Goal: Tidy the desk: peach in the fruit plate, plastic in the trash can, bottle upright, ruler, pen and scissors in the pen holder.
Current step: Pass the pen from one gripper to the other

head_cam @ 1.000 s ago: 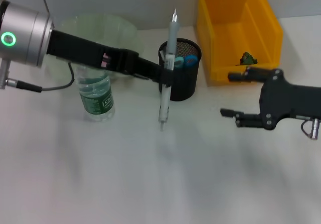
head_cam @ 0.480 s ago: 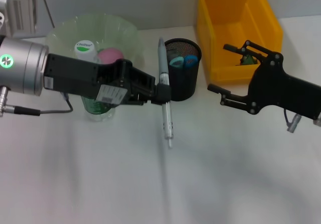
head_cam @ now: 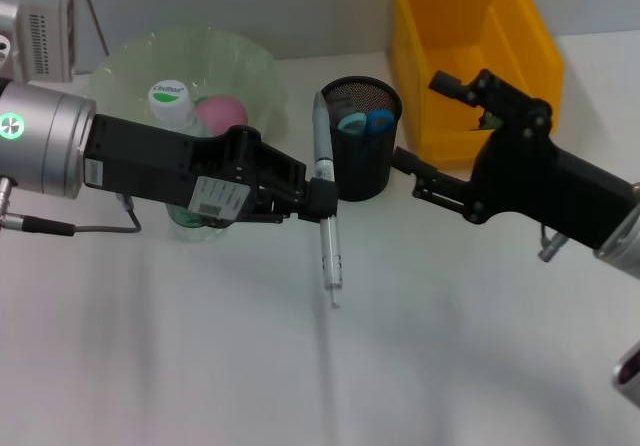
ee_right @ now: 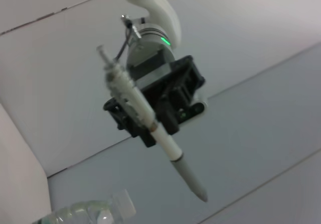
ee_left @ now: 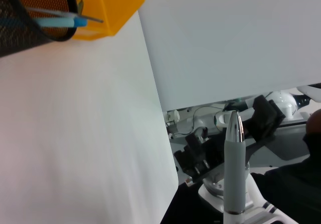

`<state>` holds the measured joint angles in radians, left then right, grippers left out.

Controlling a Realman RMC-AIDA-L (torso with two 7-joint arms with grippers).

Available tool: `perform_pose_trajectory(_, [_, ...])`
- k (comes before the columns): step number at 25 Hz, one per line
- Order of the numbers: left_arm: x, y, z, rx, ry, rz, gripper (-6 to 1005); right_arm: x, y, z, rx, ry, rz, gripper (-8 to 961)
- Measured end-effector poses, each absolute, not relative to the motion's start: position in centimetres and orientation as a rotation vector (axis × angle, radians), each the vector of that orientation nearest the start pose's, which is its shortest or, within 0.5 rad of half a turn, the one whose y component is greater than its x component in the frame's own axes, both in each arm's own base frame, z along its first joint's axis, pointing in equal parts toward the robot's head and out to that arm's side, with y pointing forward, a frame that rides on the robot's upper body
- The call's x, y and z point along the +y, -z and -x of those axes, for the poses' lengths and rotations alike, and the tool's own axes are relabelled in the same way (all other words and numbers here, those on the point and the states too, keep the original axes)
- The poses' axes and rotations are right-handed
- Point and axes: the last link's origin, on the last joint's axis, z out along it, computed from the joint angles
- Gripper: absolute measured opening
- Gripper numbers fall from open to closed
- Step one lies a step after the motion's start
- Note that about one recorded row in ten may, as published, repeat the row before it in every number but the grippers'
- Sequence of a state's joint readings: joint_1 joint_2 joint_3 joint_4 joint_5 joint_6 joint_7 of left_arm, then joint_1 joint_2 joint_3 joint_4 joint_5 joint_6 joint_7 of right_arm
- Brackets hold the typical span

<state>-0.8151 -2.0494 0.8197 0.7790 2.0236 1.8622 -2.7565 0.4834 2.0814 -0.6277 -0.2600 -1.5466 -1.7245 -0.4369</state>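
Since 1 second ago the left gripper (head_cam: 318,198) has barely moved, keeping the pen (head_cam: 324,204) just in front of the pen holder, and the right gripper (head_cam: 440,134) has swung in from the far side toward the holder. Left jaws are clamped on the pen at mid-barrel, so the pen is held nearly level, tip toward the far side, with most of its length clear of the fingers on both ends. Just beyond those jaws stands the black mesh pen holder (head_cam: 362,166), blue-handled scissors (head_cam: 364,121) already inside. Behind the left arm sit the upright bottle (head_cam: 172,106) and the peach (head_cam: 221,114) in the fruit plate (head_cam: 250,61). Right gripper hangs open and empty beside the holder, before the yellow bin (head_cam: 530,46). I judge the pen light, stiff and smooth-barrelled, likely to pivot in a 2-finger pinch; a mid-barrel hold suits it.
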Motion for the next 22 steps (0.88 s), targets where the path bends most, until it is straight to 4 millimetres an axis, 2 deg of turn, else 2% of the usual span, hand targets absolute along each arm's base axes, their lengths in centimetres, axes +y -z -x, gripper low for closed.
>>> perform_pose_trajectory(11, [35.4,-0.9,13.9,-2.125,0.413,2.757,149,30.1,3.4,-23.5,-1.183,-0.493,1.693,622])
perform_pose_trajectory(22, [35.1,-0.6,14.4,-2.140,0.350,2.774,151,29.5,4.3,-22.9,-1.340,-0.468,1.636,616])
